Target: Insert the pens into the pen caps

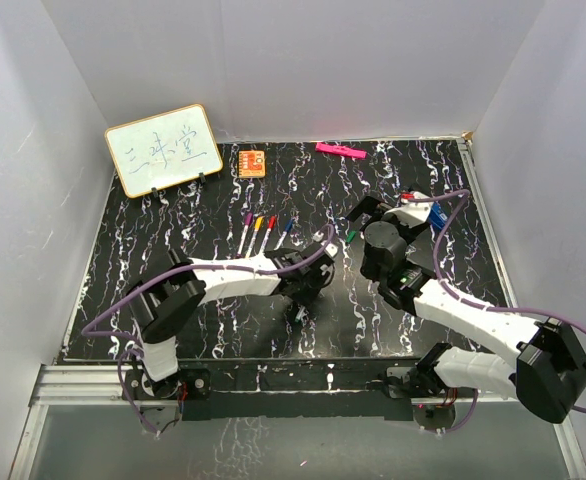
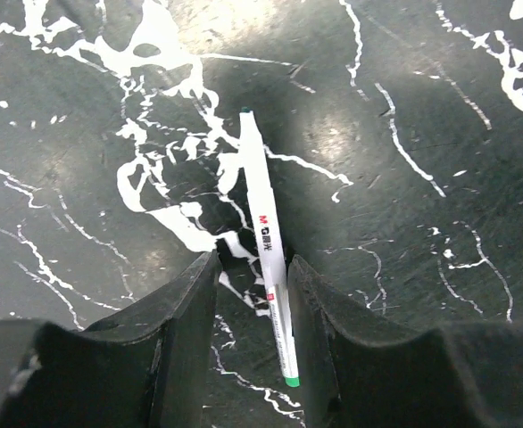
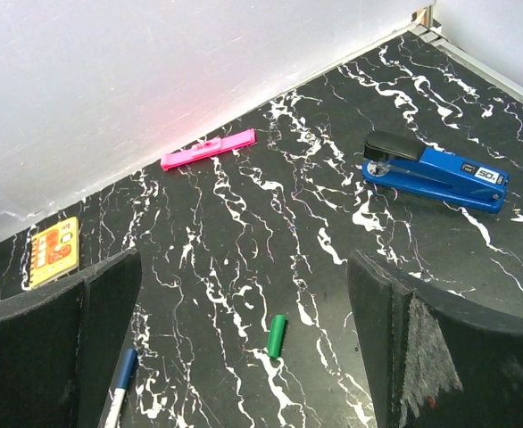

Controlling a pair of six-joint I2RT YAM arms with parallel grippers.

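While left gripper (image 2: 253, 303) straddles the green-ended pen (image 2: 266, 236) at lower centre, unclamped, pen hugs the frame-right finger: centre before squeezing. Right gripper (image 3: 244, 308) gapes near green cap (image 3: 277, 336).

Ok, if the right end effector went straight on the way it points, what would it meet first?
Probably the wall beyond the table; the green pen cap lies on the table, well below the right end effector's path; depth is unclear.

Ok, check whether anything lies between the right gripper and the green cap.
Nothing visible does. The green cap lies on the table, seen between the fingers of the open right gripper. A blue-ended pen lies off to one side by a finger, not in the path.
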